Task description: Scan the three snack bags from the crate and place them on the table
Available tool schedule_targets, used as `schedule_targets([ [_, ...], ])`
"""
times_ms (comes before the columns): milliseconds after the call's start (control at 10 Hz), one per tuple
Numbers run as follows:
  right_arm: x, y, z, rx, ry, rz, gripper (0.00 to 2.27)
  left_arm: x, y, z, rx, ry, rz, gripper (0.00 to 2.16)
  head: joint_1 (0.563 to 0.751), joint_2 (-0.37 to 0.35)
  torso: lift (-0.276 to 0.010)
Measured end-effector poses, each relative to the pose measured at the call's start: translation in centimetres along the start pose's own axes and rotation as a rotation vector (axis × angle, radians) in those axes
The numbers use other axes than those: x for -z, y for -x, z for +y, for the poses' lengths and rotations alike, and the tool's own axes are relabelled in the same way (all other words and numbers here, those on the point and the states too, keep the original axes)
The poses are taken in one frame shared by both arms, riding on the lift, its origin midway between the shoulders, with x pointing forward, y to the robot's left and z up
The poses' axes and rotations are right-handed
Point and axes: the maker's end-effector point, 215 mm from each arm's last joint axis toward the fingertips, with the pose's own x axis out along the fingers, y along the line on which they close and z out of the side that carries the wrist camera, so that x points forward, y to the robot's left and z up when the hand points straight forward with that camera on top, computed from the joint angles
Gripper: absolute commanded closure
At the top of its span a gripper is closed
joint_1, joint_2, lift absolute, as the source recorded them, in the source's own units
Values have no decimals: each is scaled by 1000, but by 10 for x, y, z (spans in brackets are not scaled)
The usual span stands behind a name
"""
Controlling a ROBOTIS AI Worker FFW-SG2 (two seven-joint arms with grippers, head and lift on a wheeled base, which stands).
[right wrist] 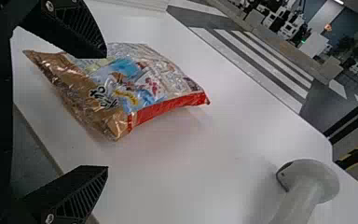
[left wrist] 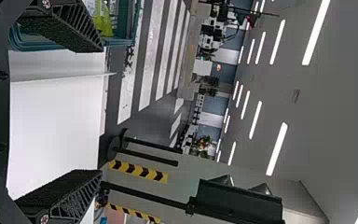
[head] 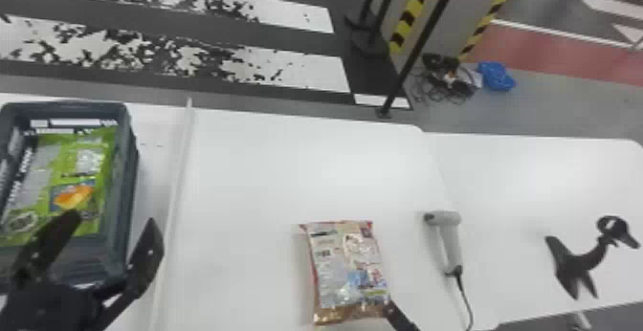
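In the head view my left gripper (head: 103, 253) stands open at the crate's near right corner. The grey crate (head: 127, 177) holds a green snack bag (head: 91, 162). In the left wrist view my left gripper (left wrist: 93, 112) has its fingers wide apart with nothing between them. A brown and red snack bag (head: 347, 268) lies flat on the table (head: 249, 186). One finger of my right gripper (head: 399, 316) shows at that bag's lower right corner. In the right wrist view my right gripper (right wrist: 106, 112) is open, with the snack bag (right wrist: 140, 88) just beyond its fingers. The scanner (head: 449, 241) lies right of the bag.
A black stand (head: 581, 263) is on the table's right part. The scanner's cable (head: 465, 301) runs to the near edge. A thin raised strip (head: 174, 186) crosses the table beside the crate. Behind the table stands a black pole (head: 416, 52).
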Motion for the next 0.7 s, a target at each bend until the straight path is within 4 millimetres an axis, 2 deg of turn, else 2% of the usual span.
schedule_targets([
  [100,-20,2,11,-31,25,-35,745,0,0,-3,4,-2,0,66,695,-332,-37],
  [200,-37,2,23,-72,50,-60,1609,-1,0,-4,7,-6,-1,66,695,-338,-37],
  [300,-49,0,33,-107,69,-75,2061,-1,1,-4,7,-8,-1,66,695,-338,-37],
  [400,-54,-4,40,-131,95,-80,2199,-1,1,-5,8,-11,-1,66,695,-335,-37],
  [700,-57,-23,66,-211,245,-104,2223,-1,1,-6,10,-17,-1,66,695,-289,-37],
])
